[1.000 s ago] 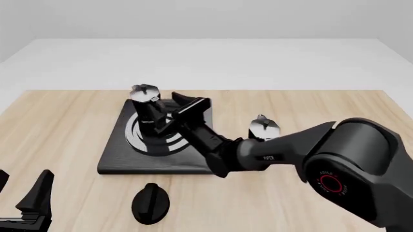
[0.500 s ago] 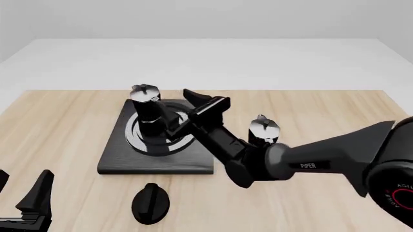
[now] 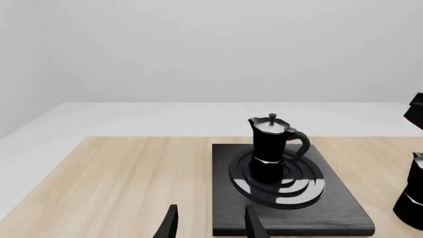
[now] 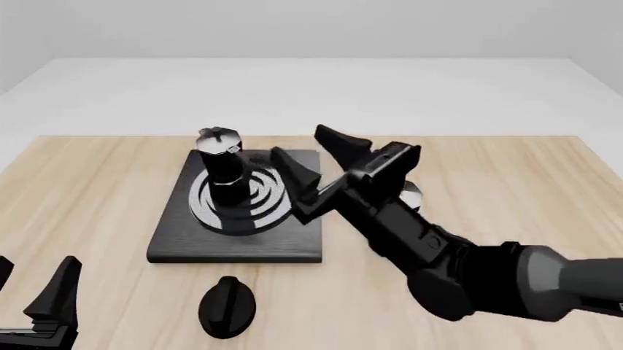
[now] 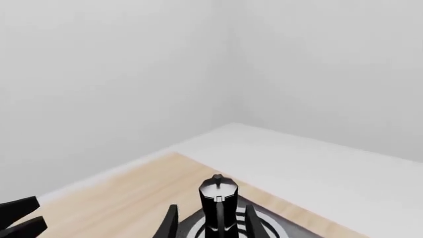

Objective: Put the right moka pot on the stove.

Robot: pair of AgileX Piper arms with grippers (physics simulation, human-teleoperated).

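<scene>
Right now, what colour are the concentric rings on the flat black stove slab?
Silver-grey rings, clearest in the left wrist view.

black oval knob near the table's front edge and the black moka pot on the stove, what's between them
In the front view, only bare stove slab and a strip of wooden table separate the knob from the pot.

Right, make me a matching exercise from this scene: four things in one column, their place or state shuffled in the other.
Things:
1. left moka pot
2. right moka pot
3. oval knob
4. right hand

Places or states:
A. lying on the table in front of the stove
B. standing upright on the burner rings
C. open, empty, up in the air
D. on the table right of the stove, mostly hidden behind the arm in the front view

Pairs: 1-B, 2-D, 3-A, 4-C
</scene>
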